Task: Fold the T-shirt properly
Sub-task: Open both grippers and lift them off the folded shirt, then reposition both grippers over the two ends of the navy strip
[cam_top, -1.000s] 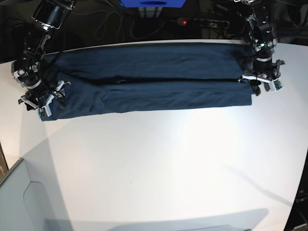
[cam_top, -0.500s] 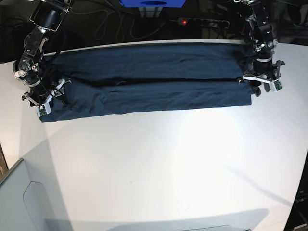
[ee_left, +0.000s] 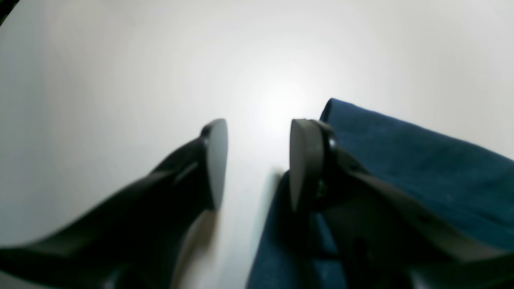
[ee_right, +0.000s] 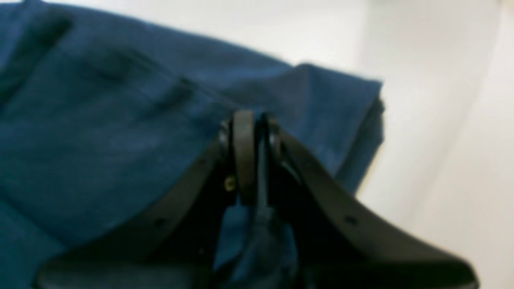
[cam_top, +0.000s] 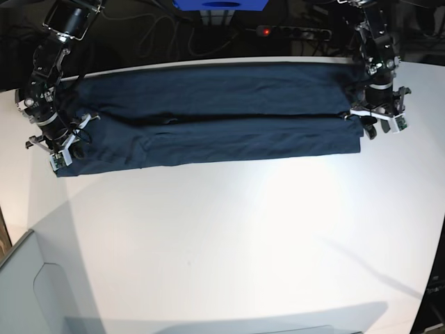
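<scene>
Clamped on a fold of the T-shirt (ee_right: 120, 132), the right claw (ee_right: 252, 152) risks dragging the long folded strip askew on the desk (cam_top: 243, 236), because the left claw (ee_left: 257, 164) is parted, gripping nothing, cloth just beside it. Compared with earlier, the right claw's end is seen shifted slightly outward.

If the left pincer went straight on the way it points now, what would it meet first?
Probably the bare white table. The left pincer is open and between its fingers only tabletop shows; the T-shirt edge lies beside the one finger. Depth is unclear.
</scene>
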You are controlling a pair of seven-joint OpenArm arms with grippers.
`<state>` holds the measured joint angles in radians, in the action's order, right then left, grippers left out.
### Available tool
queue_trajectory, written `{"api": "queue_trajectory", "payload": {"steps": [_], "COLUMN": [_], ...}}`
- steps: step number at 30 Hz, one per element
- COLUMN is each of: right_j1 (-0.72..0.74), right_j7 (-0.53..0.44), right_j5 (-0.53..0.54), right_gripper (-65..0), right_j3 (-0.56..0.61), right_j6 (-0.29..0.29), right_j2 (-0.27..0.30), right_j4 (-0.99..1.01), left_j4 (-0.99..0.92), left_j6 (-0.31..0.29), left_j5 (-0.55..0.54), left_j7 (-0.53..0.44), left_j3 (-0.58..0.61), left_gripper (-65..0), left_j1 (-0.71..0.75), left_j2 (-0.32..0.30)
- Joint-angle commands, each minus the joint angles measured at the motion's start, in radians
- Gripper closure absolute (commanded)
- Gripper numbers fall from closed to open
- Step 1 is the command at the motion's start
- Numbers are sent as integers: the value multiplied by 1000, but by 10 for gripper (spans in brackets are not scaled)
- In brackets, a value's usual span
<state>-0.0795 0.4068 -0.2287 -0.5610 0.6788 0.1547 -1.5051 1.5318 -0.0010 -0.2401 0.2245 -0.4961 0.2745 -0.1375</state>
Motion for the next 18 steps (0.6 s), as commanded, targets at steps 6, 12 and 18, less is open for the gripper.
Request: {"api": "queue_trajectory", "payload": {"steps": [6,12,18], "right_j1": [-59,-15,42], "right_j7": [-24,-19,-18], "right_j5": [21,13,13], "right_gripper": [0,-4,-264], "right_j3": [-6,-4,-4], "right_j6": [17,14,11], "right_j2": [-13,-31,-17], "right_j4": [-153,-130,-30], "left_j4": [20,20,20], "left_j6": [0,0,0], "left_j5": [-2,-2,-2], "left_j7": [-24,-24,-24], "left_j3": [-6,-6,-6], "left_gripper": [-248,-248,-248], "left_j1": [-4,-17,-14], "left_j2": [-11,-11,-11]}}
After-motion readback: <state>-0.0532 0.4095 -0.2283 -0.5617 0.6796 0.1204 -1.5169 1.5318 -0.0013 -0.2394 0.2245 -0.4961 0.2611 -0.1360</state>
